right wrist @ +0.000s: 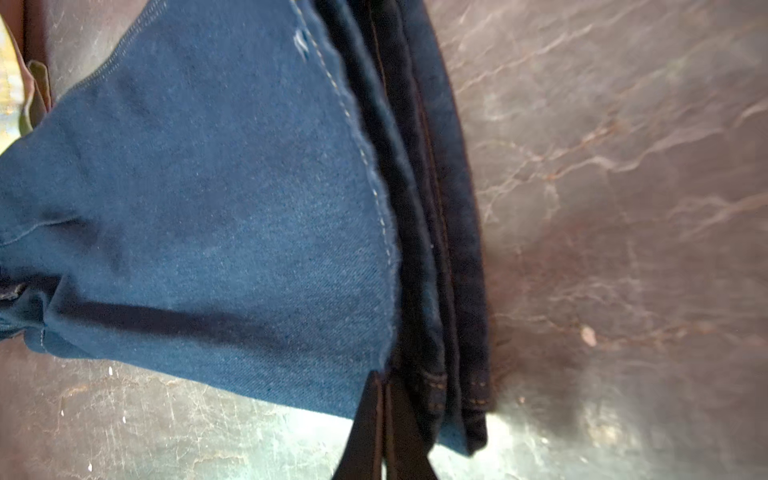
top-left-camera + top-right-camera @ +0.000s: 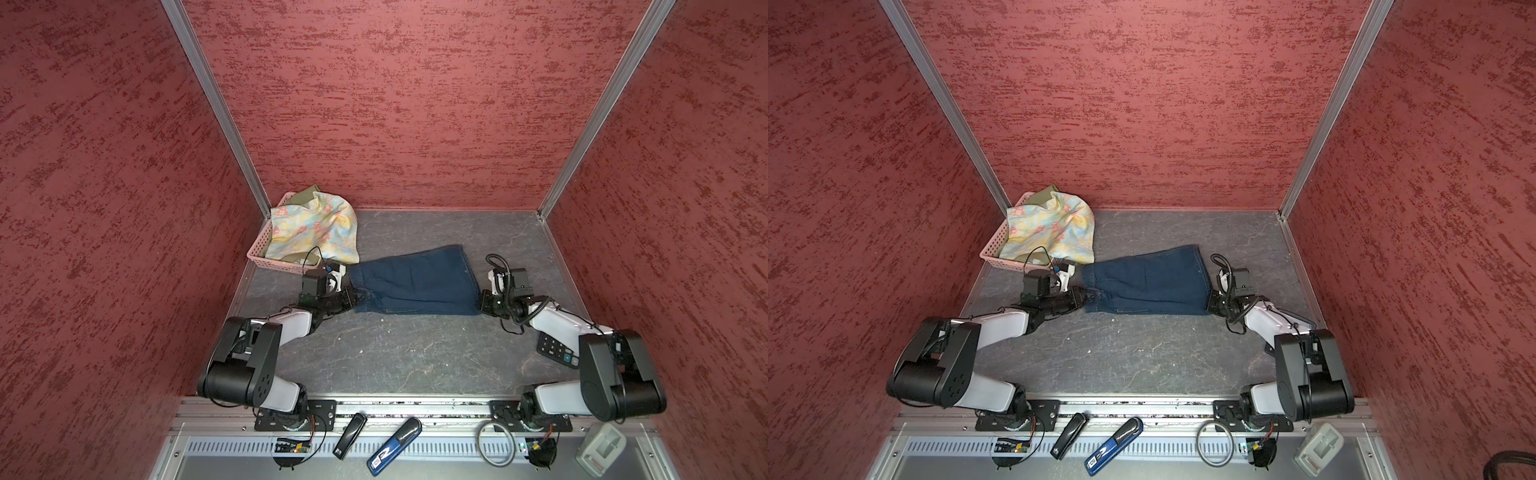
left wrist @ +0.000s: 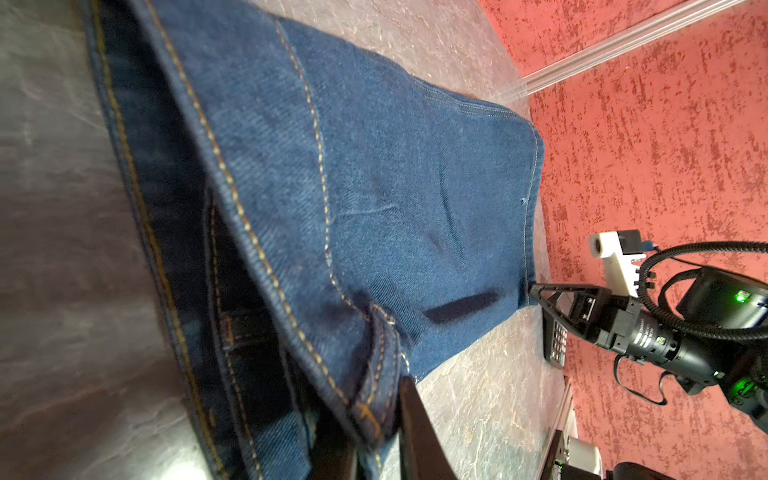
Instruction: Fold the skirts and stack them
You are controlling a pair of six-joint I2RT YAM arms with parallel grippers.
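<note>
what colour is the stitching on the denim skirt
Golden tan on the dark blue denim skirt, clearest in the left wrist view.

Denim skirt (image 2: 1146, 286) between left claw (image 2: 1089, 296) and right claw (image 2: 1211, 305)

Denim skirt (image 2: 415, 280) dk blue; pastel skirt (image 2: 311, 232) yel-blue, pink flowers; basket (image 2: 258, 248) pink.

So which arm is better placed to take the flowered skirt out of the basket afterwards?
Probably left. The left tool grips the denim skirt right beside the pink basket holding the flowered skirt; the right tool pinches the far hem corner.
</note>
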